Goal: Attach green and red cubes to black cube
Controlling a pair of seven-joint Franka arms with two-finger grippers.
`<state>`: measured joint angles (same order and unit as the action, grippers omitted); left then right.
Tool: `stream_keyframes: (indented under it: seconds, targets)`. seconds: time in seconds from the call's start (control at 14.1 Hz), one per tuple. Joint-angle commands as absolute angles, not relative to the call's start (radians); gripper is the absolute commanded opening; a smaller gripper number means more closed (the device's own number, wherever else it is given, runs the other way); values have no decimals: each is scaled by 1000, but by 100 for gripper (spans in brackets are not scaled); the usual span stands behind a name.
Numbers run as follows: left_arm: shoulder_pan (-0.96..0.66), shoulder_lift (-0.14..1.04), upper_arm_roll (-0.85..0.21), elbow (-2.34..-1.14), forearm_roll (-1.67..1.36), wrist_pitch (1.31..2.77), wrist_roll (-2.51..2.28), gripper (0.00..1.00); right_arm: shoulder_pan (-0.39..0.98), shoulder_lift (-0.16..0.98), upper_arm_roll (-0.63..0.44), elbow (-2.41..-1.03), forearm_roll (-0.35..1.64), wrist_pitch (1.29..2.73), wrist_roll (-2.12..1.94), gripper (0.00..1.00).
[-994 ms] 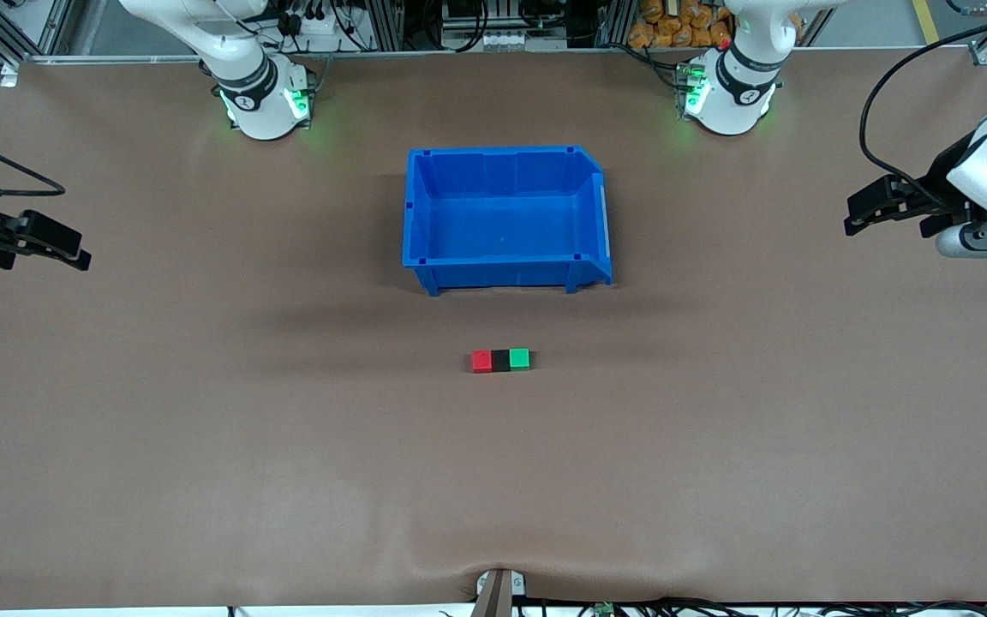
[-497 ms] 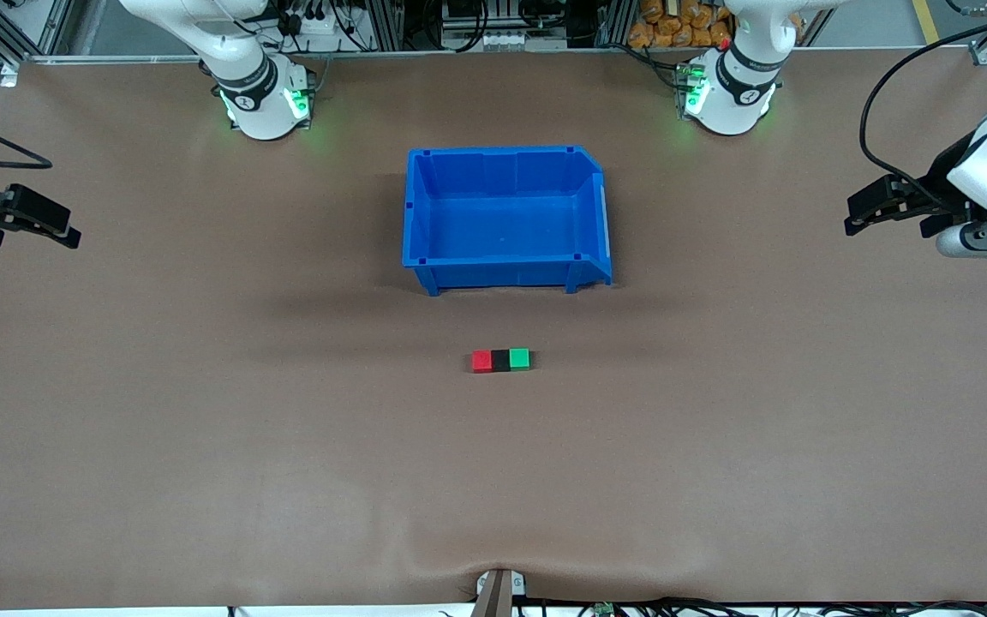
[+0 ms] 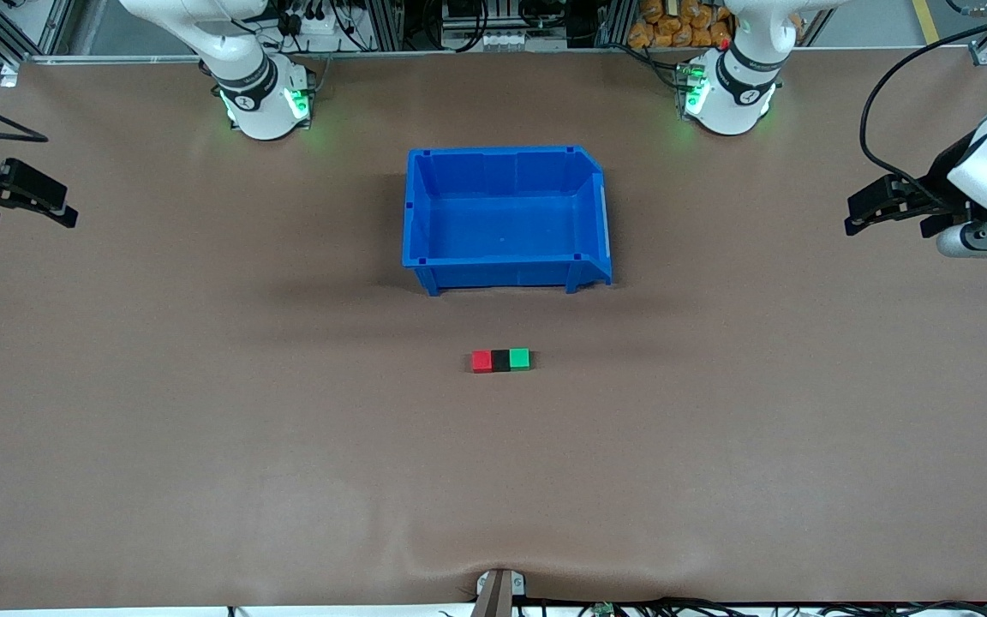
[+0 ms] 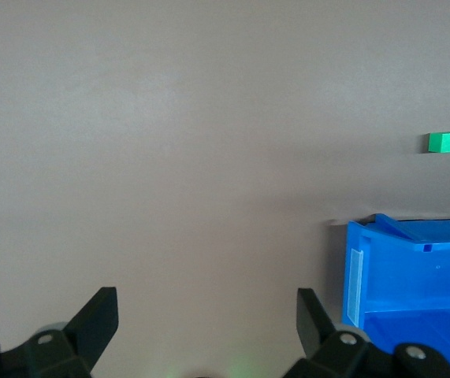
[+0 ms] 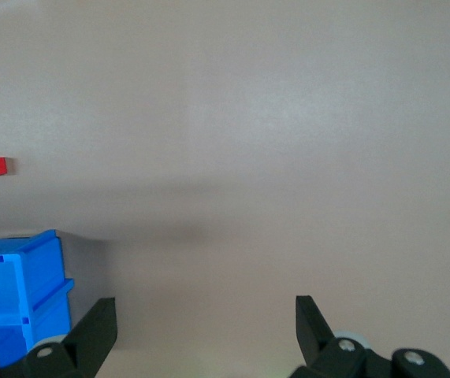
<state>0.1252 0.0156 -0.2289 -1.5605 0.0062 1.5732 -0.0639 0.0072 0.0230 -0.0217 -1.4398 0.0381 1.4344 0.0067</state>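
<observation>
Right gripper (image 3: 65, 216): fingers spread wide and empty, over the bare table at the right arm's end; across the last second it pulls back toward the table's edge and toward the bases, away from the middle.
Left gripper (image 3: 853, 214): fingers spread wide, holding nothing, over the left arm's end of the table; this arm waits, unmoved over the same second.
Cube row: the 3 cubes lie in 1 line at mid-table, nearest the front camera of everything on it, and have not shifted.
Red cube (image 3: 481, 361): touching the black cube on the side toward the right arm's end.
Black cube (image 3: 501, 360): in the middle, flanked on both sides.
Green cube (image 3: 519, 358): touching the black cube on the side toward the left arm's end.
Blue bin (image 3: 425, 214): farther from the front camera than the cubes, apart from them, nothing in it.
Meaning: with both cubes against the black one and both grippers well clear, the joining looks finished; the right arm's retreat reads as a return to rest.
</observation>
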Motion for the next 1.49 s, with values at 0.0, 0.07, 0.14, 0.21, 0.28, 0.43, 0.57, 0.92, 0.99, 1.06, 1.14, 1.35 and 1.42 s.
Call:
stream_keyframes:
  seconds: [0.0,0.07,0.14,0.21,0.28,0.43,0.57,0.92,0.99,1.06,1.14,1.35,1.42]
  targets:
    - [123,25,-233,-1540,25,1568,-77,100,-37,-32,9,-1496,25,1444,-17,100]
    - [123,25,-235,-1540,25,1566,-75,100,-41,-32,12,-1494,25,1442,-32,100]
    - [123,25,-233,-1540,23,1566,-77,100,-47,-32,12,-1494,25,1443,-50,100]
    - [123,25,-235,-1540,23,1566,-77,100,-49,-32,12,-1493,25,1443,-55,100]
    - [123,25,-235,-1540,25,1566,-77,100,-51,-32,14,-1493,25,1443,-63,100]
    - [118,25,-235,-1540,25,1566,-77,100,-52,-32,14,-1490,25,1440,-90,100]
    - [115,25,-244,-1540,26,1566,-77,100,-51,-32,14,-1489,25,1439,-91,100]
    - [115,25,-245,-1540,60,1566,-77,100,-51,-31,14,-1489,25,1434,-91,100]
    - [117,25,-245,-1539,57,1568,-77,100,-51,-31,15,-1488,25,1433,-89,100]
    - [117,25,-245,-1539,55,1569,-77,100,-51,-31,15,-1488,26,1433,-89,100]
    - [117,28,-245,-1533,55,1578,-75,100,-51,-31,14,-1488,26,1433,-89,100]
    - [117,46,-245,-1496,52,1582,-75,100,-51,-31,12,-1489,26,1434,-89,100]
    - [123,46,-241,-1494,46,1582,-74,100,-51,-31,12,-1489,26,1434,-89,100]
